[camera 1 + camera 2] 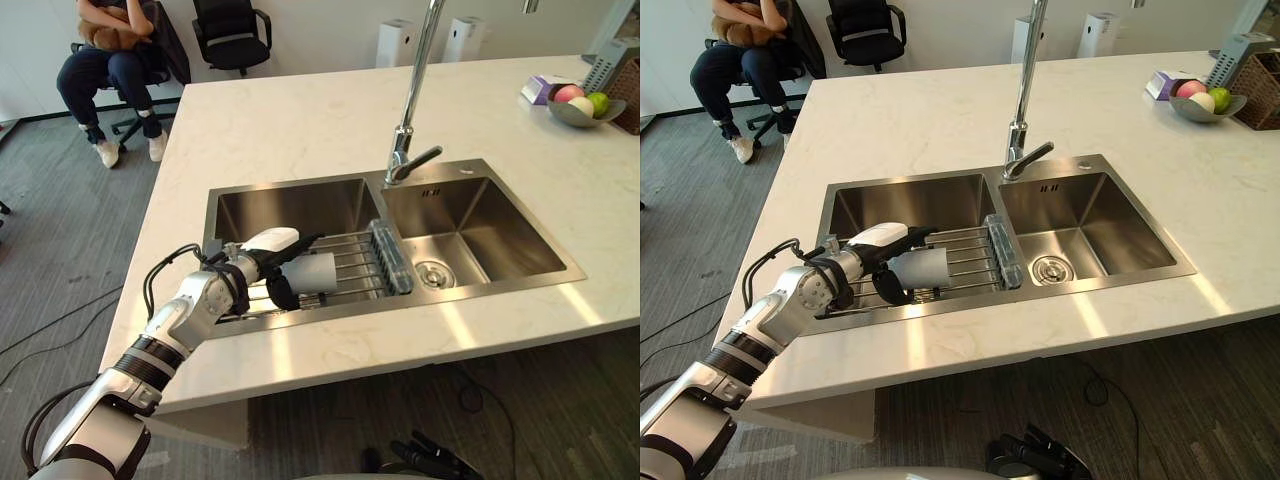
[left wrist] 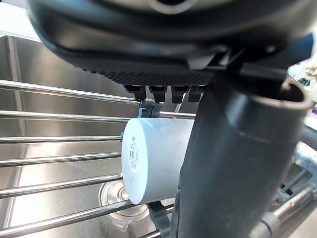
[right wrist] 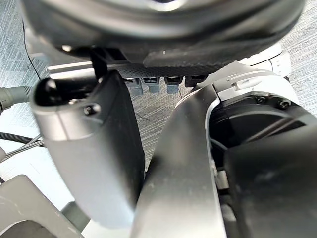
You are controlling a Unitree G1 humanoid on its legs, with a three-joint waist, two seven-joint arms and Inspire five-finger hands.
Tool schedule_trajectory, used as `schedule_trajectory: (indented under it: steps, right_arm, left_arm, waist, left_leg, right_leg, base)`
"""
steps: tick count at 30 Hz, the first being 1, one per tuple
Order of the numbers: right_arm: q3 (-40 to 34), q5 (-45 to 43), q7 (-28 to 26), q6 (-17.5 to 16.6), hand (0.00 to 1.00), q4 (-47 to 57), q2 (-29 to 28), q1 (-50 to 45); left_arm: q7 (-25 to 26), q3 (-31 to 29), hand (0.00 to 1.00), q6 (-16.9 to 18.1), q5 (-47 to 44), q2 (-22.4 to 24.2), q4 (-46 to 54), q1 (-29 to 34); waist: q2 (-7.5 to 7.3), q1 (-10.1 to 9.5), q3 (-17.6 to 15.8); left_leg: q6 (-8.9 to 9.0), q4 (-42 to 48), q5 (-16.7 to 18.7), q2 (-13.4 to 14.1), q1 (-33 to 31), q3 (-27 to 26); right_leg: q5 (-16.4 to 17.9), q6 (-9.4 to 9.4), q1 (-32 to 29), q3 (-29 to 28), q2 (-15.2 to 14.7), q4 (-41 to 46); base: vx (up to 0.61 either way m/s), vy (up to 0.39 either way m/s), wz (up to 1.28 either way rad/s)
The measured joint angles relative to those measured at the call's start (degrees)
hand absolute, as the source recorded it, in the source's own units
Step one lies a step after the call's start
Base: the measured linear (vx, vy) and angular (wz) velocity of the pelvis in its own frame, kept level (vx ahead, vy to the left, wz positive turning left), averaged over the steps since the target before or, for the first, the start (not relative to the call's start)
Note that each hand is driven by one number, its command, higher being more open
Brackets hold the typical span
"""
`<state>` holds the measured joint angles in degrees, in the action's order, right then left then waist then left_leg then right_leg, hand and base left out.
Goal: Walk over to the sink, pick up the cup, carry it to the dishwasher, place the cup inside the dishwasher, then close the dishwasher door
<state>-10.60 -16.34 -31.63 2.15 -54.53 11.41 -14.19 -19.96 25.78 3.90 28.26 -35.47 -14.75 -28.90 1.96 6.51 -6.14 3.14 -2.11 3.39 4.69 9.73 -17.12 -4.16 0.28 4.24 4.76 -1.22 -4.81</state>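
A pale grey cup (image 1: 312,272) lies on its side on a wire rack (image 1: 352,262) across the left basin of a steel double sink (image 1: 470,172). My left hand (image 1: 262,262) reaches over the counter edge and is open around the cup, its white-covered thumb on top and dark fingers under the base. In the left wrist view the cup (image 2: 148,163) sits past the thumb (image 2: 228,163), above the rack bars. My right hand (image 3: 89,148) hangs idle with relaxed fingers over grey floor.
A tall chrome faucet (image 1: 413,95) rises between the basins. The sink is set in a white marble counter (image 1: 300,120) with a fruit bowl (image 1: 580,110) at the far right. A person (image 1: 110,60) sits on an office chair beyond the counter's far left corner.
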Motion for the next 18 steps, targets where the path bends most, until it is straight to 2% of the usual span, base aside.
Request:
schedule_trajectory:
  steps: [18]
  right_arm:
    - [2.75, 0.25, 0.52, 1.63, 1.00, 1.52, 1.37, 0.02]
  left_arm:
    - [-3.56, -0.50, 1.00, -1.70, -0.03, 0.57, 0.49, 0.00]
  waist:
    - [0.24, 0.66, 1.34]
  left_leg:
    - [-0.06, -0.31, -0.03, -0.43, -0.36, 0.21]
  right_leg:
    - [-0.03, -0.03, -0.40, 0.43, -0.35, -0.34]
  base:
    - [0.00, 0.000, 0.00]
